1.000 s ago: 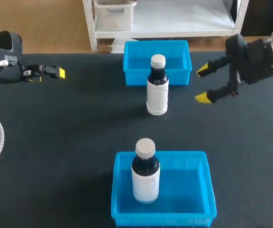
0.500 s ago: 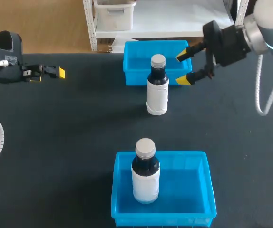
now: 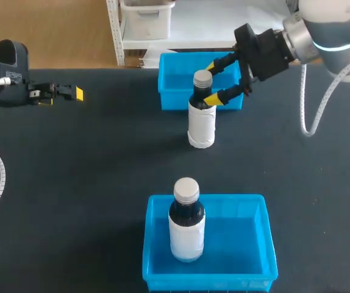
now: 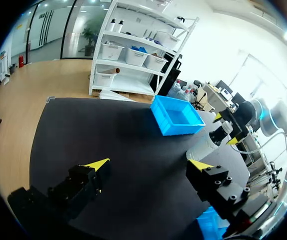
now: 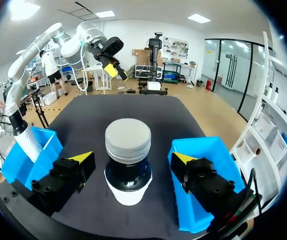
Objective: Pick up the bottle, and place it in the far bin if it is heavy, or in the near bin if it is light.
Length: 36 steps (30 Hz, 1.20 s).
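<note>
Right gripper (image 3: 212,83) swung in from side; jaws spread, bottle (image 3: 201,122) neck between them, untouched. Looked rigid, slick; weight unknown till lifted. Pinch at neck seemed safest.

Black matte table (image 3: 89,183) carries: blue rectangular plastic bin (image 3: 174,101) at far edge; second blue plastic bin (image 3: 208,282) at near edge; dark white-labelled bottle with grey cap (image 3: 201,125) upright just before the far one.

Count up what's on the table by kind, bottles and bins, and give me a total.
Bottles: 2 (table bottle, binned bottle)
Blue bins: 2 (far bin, near bin)
Total: 4
</note>
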Available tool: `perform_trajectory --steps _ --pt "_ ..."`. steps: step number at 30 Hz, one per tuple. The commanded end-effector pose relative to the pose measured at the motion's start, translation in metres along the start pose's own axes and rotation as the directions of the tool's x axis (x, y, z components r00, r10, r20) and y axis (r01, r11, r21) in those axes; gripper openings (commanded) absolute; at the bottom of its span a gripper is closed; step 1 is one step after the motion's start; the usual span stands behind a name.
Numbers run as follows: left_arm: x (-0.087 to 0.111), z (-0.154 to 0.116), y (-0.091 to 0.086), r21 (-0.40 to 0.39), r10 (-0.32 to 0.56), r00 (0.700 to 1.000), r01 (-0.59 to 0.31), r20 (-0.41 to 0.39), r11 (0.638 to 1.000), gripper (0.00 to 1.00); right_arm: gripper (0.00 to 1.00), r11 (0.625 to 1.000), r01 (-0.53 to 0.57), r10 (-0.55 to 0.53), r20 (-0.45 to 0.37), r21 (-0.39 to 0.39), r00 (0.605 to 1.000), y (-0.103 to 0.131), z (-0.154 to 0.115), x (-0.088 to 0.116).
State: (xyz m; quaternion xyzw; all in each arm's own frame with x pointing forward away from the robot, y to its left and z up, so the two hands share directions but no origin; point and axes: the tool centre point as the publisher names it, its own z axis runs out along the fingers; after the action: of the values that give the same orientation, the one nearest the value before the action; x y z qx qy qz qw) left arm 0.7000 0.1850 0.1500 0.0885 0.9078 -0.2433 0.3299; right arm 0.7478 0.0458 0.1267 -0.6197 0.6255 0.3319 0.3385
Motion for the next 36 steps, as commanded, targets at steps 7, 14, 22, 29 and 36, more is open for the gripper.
perform_trajectory --steps 7,14,22,29,36 --pt "0.0 0.0 0.0 0.0 0.0 1.0 0.0 0.0 1.0 1.0 1.0 1.0 -0.004 0.004 -0.002 -0.007 1.0 0.004 0.013 -0.002" --pt "0.0 0.0 0.0 0.0 0.0 1.0 0.0 0.0 1.0 1.0 1.0 1.0 -0.005 0.005 -0.001 -0.009 1.0 0.004 0.015 -0.003" --pt "0.0 0.0 0.0 0.0 0.0 1.0 0.0 0.0 1.0 1.0 0.84 1.0 0.003 -0.003 0.006 -0.012 1.0 0.005 0.016 -0.007" --pt "0.0 0.0 0.0 0.0 0.0 1.0 0.0 0.0 1.0 1.0 0.64 1.0 0.004 -0.004 0.006 -0.017 1.0 0.005 0.018 -0.007" --pt "0.0 0.0 0.0 0.0 0.0 1.0 0.0 0.0 1.0 1.0 0.28 1.0 0.008 -0.008 0.011 -0.014 1.0 0.007 0.017 -0.008"
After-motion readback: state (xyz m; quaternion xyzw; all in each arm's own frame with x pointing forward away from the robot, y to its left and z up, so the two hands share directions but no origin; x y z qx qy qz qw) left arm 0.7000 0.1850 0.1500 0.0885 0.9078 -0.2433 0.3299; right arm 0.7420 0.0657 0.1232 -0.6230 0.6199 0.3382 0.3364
